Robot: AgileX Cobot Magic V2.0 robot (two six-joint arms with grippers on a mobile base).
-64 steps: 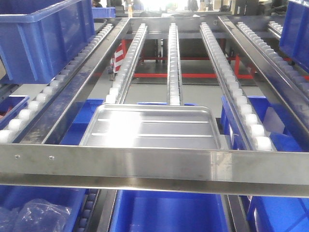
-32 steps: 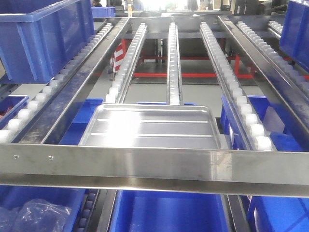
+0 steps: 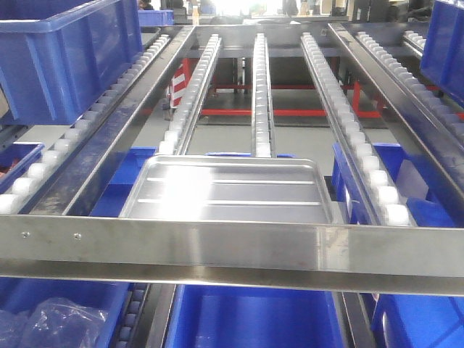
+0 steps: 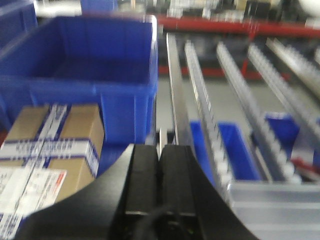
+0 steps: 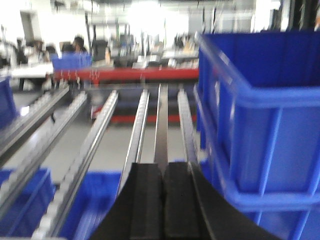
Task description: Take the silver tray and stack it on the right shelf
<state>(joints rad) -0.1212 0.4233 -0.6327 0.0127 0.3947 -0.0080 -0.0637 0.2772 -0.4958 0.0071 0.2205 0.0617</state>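
Sitting lower-centre, silver tray (image 3: 228,192) seems stopped by front bar (image 3: 232,248) of sloped right shelf (image 3: 341,123); left claw (image 4: 160,150), right claw (image 5: 162,172) clenched empty.

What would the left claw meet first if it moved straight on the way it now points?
Probably the steel side rail, which runs away directly ahead of the shut left claw. The blue bin stands left of that line. The view is blurred, so the claw might pass above the rail.

Right gripper (image 5: 162,172): black fingers pressed together, nothing between them.
Right shelf (image 5: 137,125): roller rails running ahead, blurred.
Blue bin (image 5: 265,115): close on the right.
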